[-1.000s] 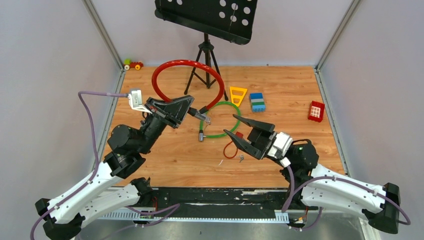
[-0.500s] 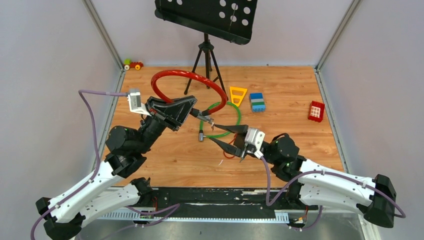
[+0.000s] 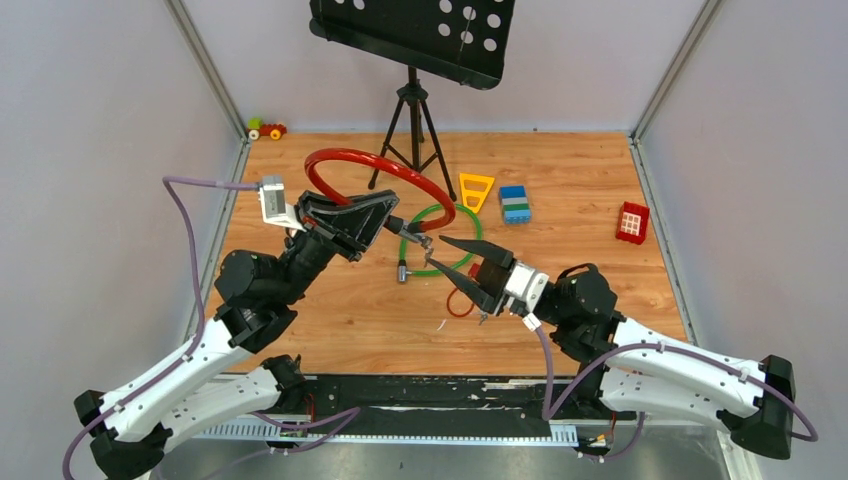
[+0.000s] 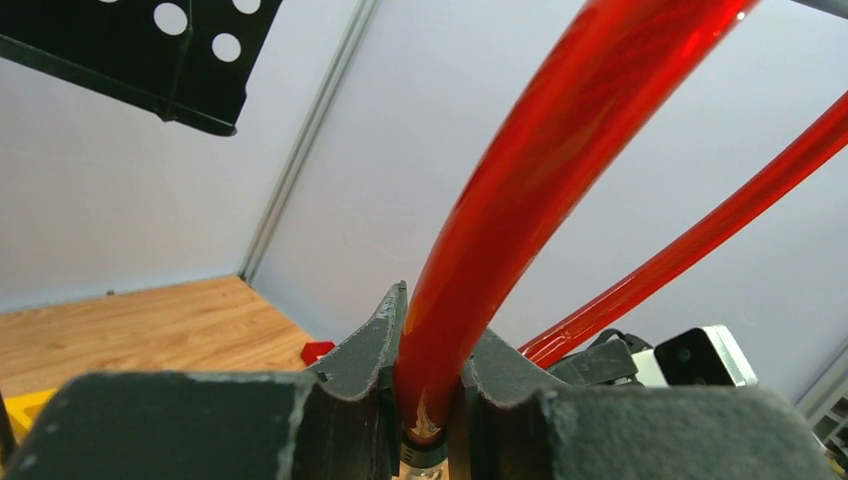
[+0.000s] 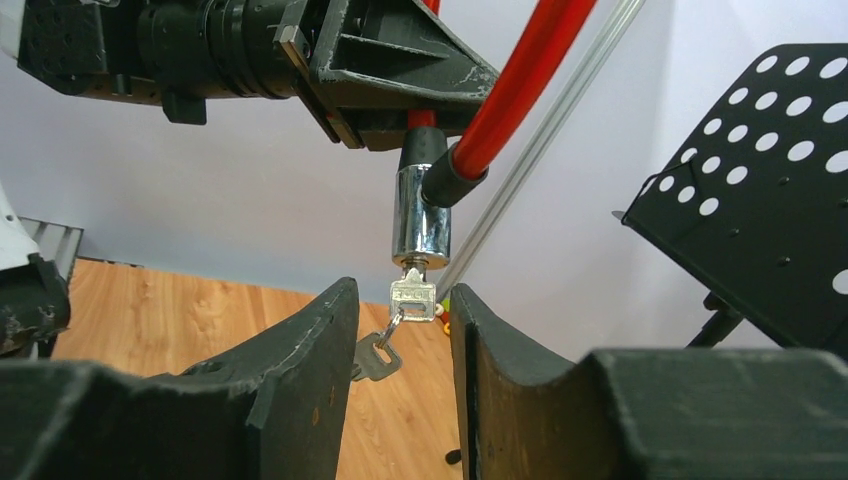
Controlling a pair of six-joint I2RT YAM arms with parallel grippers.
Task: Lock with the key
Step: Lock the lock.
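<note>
Fingers point(image 5: 300, 340) of the right gripper point(image 3: 445, 255), just arrived and narrowing, stand spread beside the key point(image 5: 412, 298) (seated below the lock point(image 5: 420, 215)); left gripper point(image 4: 435, 335) pinches red cable point(image 4: 520, 190) above the lock. Turning seems next.

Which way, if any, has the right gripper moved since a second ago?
Yes: the right gripper went left, away from the red brick, toward the green cable.

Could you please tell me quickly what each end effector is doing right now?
Left end effector: closed on the red cable.
Right end effector: open, jaws either side of the key in the lock, not gripping it.
</note>
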